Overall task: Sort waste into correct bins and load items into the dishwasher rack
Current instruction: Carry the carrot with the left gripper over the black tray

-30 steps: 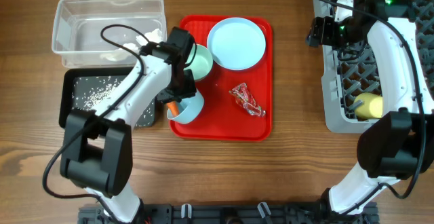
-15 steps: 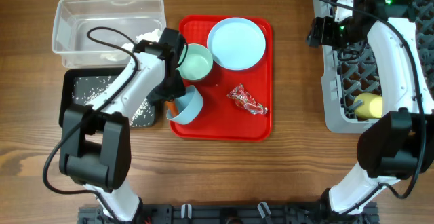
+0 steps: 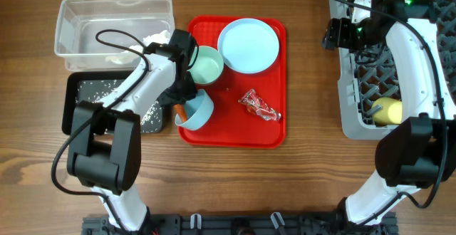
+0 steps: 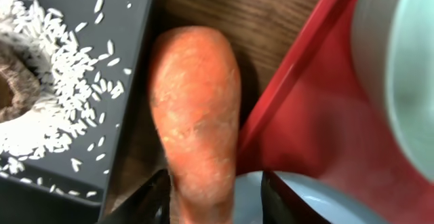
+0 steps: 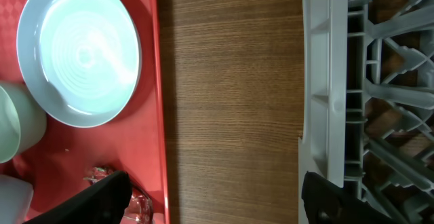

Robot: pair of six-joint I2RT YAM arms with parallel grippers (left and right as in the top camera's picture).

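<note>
The clear tub (image 3: 114, 1) lies well beyond the left pincer (image 4: 215, 197). The black tray (image 4: 129, 41) is just beside the pincer, on the left of the wrist view. It holds scattered rice grains (image 4: 61, 81) and a brown lump (image 4: 13, 91).

The pincer's fingers (image 4: 152, 197) stand apart, one on each side of the carrot (image 4: 196, 108). The left one is against the carrot, and a narrow gap shows at the other, so it is not clamped on both sides. The carrot's long axis runs straight out ahead of the pincer, along the strip of bare wood between the black tray and the edge of the red tray (image 3: 228, 132). Its narrower end sits between the fingers, and its thicker, rounded end points away from them. In the overhead view only a bit of orange shows under the arm.

Just right of the pincer, a pale-blue bowl (image 3: 198, 110) lies tipped on its side on the red tray. A mint bowl (image 3: 206, 65) stands ahead of it. Farther right on the tray are the round plate (image 3: 248, 45) and the shiny wrapper (image 3: 260, 105).

The right pincer (image 5: 213, 187) is spread wide, with nothing between its fingers. It hovers over bare wood with the grey rack (image 5: 325, 81) just on its right and the red tray on its left. The yellow cup (image 3: 388, 110) lies on its side in the rack, well behind that pincer.
</note>
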